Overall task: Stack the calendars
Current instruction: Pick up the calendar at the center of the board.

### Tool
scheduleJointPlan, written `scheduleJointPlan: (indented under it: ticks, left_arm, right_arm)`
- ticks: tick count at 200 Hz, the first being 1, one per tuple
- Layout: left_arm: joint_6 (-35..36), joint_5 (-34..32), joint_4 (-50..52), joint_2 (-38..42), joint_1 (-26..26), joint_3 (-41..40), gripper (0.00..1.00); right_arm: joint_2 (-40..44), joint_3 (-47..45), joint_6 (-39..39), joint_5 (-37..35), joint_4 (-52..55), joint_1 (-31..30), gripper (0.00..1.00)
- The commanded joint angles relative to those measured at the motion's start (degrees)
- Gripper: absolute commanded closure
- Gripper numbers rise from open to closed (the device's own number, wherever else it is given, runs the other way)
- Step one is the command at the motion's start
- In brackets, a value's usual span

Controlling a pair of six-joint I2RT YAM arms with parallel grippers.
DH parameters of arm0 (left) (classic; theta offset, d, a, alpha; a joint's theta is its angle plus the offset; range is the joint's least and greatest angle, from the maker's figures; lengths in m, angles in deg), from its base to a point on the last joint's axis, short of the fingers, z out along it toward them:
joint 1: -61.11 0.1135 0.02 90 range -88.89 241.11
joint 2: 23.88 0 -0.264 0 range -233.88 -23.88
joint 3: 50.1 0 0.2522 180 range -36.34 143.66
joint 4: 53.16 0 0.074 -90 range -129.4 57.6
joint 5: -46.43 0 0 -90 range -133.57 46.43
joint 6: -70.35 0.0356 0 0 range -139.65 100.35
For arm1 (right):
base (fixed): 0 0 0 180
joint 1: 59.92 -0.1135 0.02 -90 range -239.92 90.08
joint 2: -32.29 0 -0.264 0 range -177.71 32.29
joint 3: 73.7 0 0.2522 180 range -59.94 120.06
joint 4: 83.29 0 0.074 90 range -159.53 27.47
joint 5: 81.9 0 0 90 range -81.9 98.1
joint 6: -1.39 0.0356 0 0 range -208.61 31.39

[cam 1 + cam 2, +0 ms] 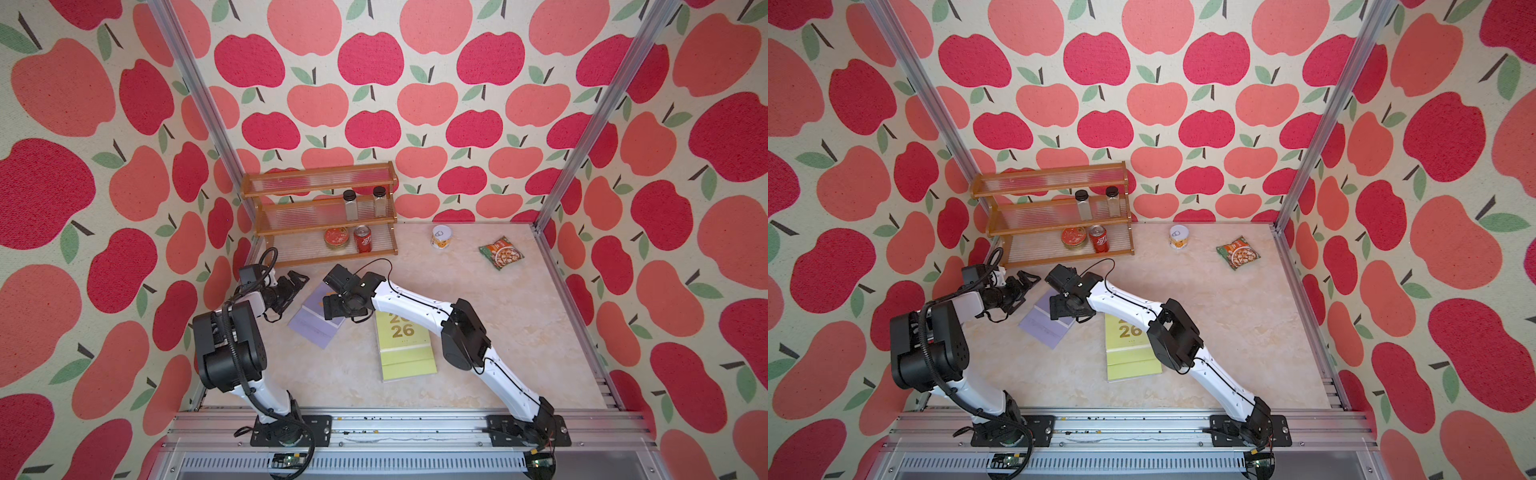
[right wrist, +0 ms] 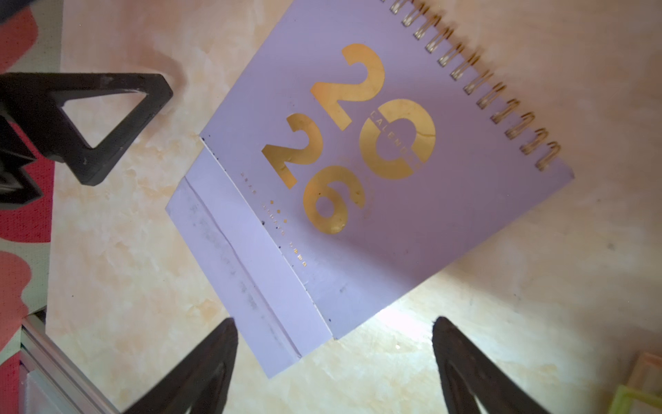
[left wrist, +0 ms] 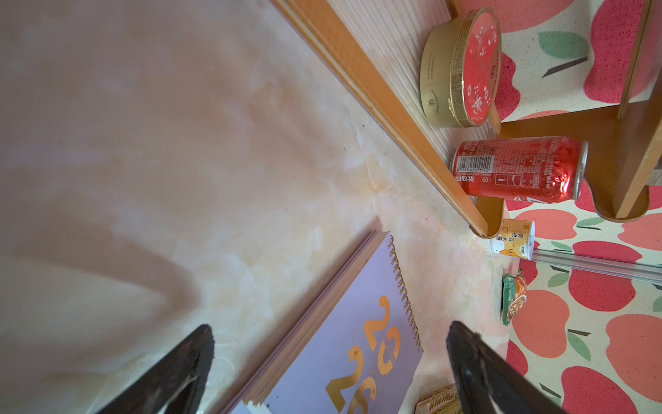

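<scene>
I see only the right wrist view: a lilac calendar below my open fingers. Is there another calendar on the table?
Observer: Yes. A yellow-green calendar lies flat to the right of the lilac calendar, apart from it; the right arm hides its top edge.
Operator: And the other gripper, does it hold something?
Observer: No. The left gripper is open and empty.
Operator: Anything else loose around?
Observer: A green snack packet and a small white can, both at the back right, away from both calendars.
</scene>
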Motion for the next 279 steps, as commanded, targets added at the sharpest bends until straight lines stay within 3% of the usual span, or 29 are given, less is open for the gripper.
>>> scheduleJointPlan:
  ticks: [1, 60, 194, 242, 279]
  left_arm:
    - [-0.5, 1.6, -0.7, -1.4, 0.3, 0.2, 0.01]
    - [0.7, 1.5, 1.0, -0.9, -0.3, 1.1, 0.01]
    - [3.4, -2.2, 5.0, -3.0, -5.3, 1.8, 0.02]
    - [3.3, -2.5, 6.2, -0.9, -6.6, -0.1, 0.02]
    - [1.0, 1.8, 2.6, 1.7, -5.1, -3.3, 0.04]
  right_arm:
    - [-0.5, -2.0, 5.2, 1.1, 0.2, 1.0, 0.12]
    - [-2.9, -1.4, 7.4, 4.8, -2.2, 2.0, 0.07]
    - [-11.1, 7.2, 7.2, 11.8, -4.9, 5.9, 0.09]
    - [-13.2, 9.7, 5.8, 19.0, -7.7, 9.0, 0.11]
    - [-14.5, 10.4, 5.8, 27.6, -12.9, 10.8, 0.16]
